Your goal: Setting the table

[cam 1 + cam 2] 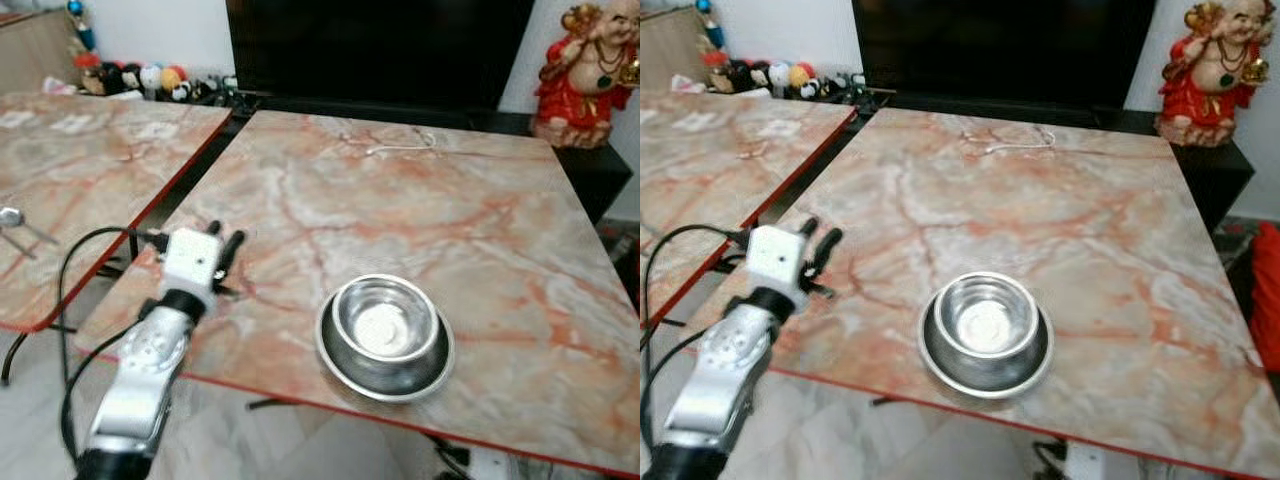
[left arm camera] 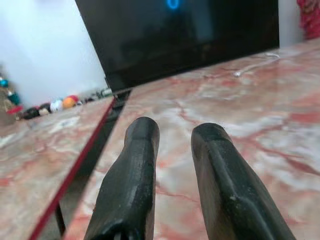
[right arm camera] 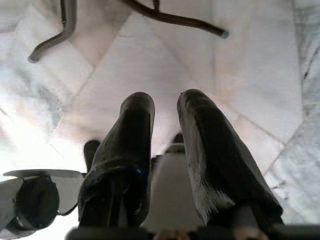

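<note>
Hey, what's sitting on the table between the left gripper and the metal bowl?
Nothing: in the left eye view, bare marbled tabletop runs from the left gripper, whose fingers stand slightly apart, to the metal bowl.

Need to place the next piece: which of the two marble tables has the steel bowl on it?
The right table, in front of the dark screen; the bowl sits near its front edge. The left table holds a spoon.

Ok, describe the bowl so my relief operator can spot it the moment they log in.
Find the big marble-patterned table in front of the black TV screen. Near its front edge, right of the left gripper, sits a round steel bowl in a wider steel dish. They are the only shiny metal items on that tabletop.
</note>
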`<state>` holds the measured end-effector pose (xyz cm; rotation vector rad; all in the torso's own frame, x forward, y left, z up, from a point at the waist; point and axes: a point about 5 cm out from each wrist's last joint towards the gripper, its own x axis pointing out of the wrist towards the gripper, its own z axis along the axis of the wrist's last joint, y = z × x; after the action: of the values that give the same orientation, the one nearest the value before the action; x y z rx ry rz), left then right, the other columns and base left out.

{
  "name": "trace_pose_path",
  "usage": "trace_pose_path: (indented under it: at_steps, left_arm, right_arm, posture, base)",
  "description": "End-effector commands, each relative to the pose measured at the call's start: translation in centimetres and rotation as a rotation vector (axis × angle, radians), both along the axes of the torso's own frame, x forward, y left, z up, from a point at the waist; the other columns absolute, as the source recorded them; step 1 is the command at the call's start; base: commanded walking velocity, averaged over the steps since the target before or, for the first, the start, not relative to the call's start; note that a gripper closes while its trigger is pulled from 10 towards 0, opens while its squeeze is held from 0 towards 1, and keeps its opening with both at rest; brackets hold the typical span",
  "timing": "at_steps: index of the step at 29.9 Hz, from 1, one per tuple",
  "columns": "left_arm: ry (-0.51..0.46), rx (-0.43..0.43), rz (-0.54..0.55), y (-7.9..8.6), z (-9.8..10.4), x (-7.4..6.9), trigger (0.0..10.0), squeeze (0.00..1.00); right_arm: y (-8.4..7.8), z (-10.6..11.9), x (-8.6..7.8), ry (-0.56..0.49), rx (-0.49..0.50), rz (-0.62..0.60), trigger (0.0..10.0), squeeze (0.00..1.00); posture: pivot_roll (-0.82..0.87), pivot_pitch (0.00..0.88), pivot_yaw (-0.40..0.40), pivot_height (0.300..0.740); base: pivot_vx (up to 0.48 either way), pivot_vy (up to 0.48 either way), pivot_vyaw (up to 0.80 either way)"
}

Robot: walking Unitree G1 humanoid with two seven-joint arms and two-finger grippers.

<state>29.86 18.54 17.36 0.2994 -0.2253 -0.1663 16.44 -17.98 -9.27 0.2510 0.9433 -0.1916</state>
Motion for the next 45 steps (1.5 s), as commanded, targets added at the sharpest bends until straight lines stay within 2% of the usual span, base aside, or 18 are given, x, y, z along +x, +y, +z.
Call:
trace_pose_path:
  at_steps: [1,45]
  left_arm:
    - [-0.027,0.007,-0.023,-0.7,0.5,0.1,10.0,0.00]
    - [-0.043,0.026,0.032,0.5,0.8,-0.1,10.0,0.00]
  right_arm:
    - [-1.1,-0.1,-0.5,0.016,-0.019,-0.026,10.0,0.00]
    - [-1.1,-0.1,-0.4,0.014,-0.021,-0.013,10.0,0.00]
  posture:
    - [0.12,0.000,-0.014,0.740]
    - [0.13,0.013,-0.036,0.740]
  base:
    - [0.000,0.480,0.00]
    - [0.000,0.480,0.00]
